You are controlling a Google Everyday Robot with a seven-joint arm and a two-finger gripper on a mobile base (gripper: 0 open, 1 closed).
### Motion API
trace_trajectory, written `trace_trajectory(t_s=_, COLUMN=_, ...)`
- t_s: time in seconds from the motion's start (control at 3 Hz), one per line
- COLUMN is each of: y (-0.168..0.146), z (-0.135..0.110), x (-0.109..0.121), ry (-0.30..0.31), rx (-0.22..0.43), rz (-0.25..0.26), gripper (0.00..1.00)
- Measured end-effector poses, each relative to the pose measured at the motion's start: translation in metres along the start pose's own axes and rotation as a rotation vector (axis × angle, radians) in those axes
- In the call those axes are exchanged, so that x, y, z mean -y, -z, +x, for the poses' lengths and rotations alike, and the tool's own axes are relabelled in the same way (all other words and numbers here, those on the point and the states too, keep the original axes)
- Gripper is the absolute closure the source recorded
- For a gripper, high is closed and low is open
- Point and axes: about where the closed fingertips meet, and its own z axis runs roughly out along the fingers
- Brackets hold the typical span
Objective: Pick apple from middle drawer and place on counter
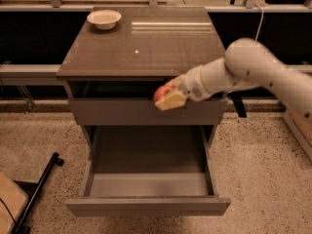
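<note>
Apple: small, round, red-skinned, showing only its upper left side, the rest lying behind the fingers. It is hanging in the air level with the front edge of the counter and just before the grey drawer panel, above the open middle drawer and resting on nothing. Gripper is gripping the apple, its tan, blocky fingers pressing in around the fruit's lower and right side. A smooth, white, rounded arm is reaching in from the right. Middle drawer is standing pulled well out: plain matte grey, handle-less, a wide rectangular tray with low walls. Counter is showing as a glossy brownish-grey square slab, slightly overhanging the cabinet, catching a pale streak of light toward the back. A shallow, round white bowl is sitting at its back left corner. Floor is looking speckled beige; a black bar is lying across it at lower left.
</note>
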Motion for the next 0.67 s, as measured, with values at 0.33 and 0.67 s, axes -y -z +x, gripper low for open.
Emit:
trace_trajectory(t_s=0.33, y=0.071, z=-0.116, x=0.014, ry=0.216, rx=-0.118, rz=0.070, gripper=1.00)
trace_trajectory(t_s=0.67, y=0.070, z=-0.132, x=0.011, ry=0.233, rx=-0.097, rz=0.054, gripper=1.00)
